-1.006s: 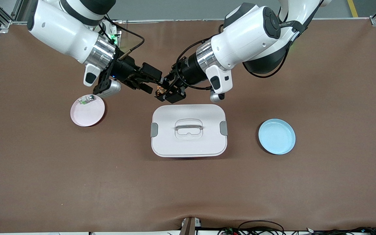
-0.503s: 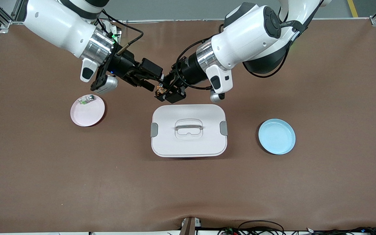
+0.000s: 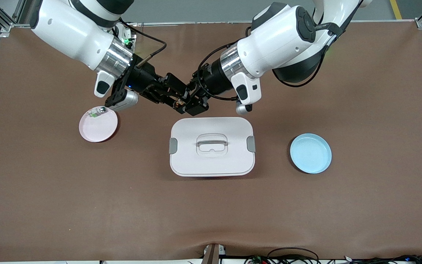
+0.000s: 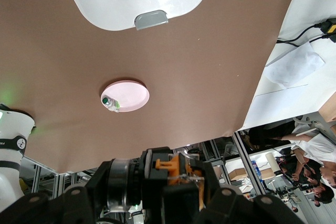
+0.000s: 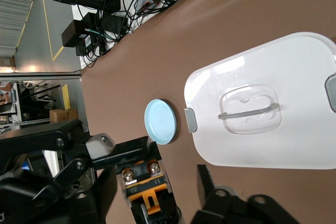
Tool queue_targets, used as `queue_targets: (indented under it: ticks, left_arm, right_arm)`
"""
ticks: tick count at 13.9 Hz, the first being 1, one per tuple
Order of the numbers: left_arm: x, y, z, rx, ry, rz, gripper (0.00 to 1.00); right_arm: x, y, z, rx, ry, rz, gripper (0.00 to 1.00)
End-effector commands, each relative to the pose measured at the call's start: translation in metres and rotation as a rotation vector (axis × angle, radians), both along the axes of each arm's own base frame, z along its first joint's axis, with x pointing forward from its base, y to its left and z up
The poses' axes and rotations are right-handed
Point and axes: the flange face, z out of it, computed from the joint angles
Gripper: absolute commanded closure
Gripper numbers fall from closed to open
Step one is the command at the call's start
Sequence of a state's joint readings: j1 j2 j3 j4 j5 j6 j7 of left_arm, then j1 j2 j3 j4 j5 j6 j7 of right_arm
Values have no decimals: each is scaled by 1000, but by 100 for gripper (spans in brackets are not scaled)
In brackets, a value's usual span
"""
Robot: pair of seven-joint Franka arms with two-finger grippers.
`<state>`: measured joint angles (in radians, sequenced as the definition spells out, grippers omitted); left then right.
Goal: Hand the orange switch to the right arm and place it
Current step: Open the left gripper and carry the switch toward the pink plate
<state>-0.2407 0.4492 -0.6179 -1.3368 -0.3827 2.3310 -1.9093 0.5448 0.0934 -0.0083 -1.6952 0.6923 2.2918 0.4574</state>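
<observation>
The orange switch, a tiny black block with an orange-tan top, hangs in the air just past the white box's edge toward the robots' bases. My left gripper is shut on it. In the left wrist view the switch sits between my left gripper's fingers. My right gripper is open, with its fingers on either side of the switch. In the right wrist view the switch shows two screws and an orange tab, and a gap separates it from one right finger.
A white lidded box with a handle lies mid-table, also in the right wrist view. A pink plate toward the right arm's end holds a small whitish-green and silver part. A blue plate lies toward the left arm's end.
My right gripper has moved in toward the left gripper and now straddles the switch. The left gripper has held still with the switch.
</observation>
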Motion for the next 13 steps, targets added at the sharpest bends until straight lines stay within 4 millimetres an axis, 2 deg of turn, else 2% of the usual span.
queue_targets:
  ticks: [1,8,10,11,12,13]
  left_arm:
    - [-4,-1,8,-1,-16,9,72]
    - [-3,0,9,-2,-19,10,70]
    - [-3,0,9,5,-31,6,54]
    - [-4,0,10,5,-31,8,34]
    - [-4,1,12,7,-34,11,0]
    - [-4,2,14,6,-37,12,0]
  right_arm:
    - [2,4,8,-2,-3,-9,100]
    - [0,4,0,-14,35,0,100]
    - [-1,4,-2,-22,43,10,100]
    - [0,0,-2,-39,42,22,100]
    - [0,-1,-3,-69,38,38,100]
    - [1,-3,-3,-100,27,48,100]
